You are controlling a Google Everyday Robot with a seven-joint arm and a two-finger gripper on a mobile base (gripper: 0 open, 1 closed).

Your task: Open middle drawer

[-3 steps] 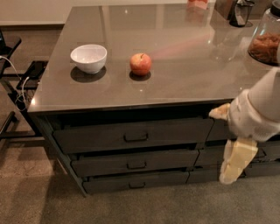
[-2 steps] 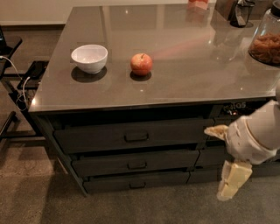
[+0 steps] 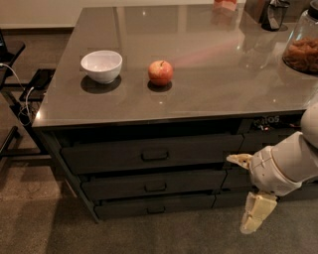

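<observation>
Wide dark grey middle drawer (image 3: 114, 186), small black rectangular loop handle (image 3: 155, 187) at centre, not pulled out. Cream two-finger gripper (image 3: 239, 194) low at right, just beside drawer's right end, fingers (image 3: 256, 212) spread apart.

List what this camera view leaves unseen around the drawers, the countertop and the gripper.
- Middle drawer: its inside, hidden behind its front and the drawer above.
- Glass jar: right part cut off by the right edge.
- Dark item on the countertop: top cut off by the upper edge.
- Gripper, open, low right of the drawers: its arm runs off the right edge.
</observation>
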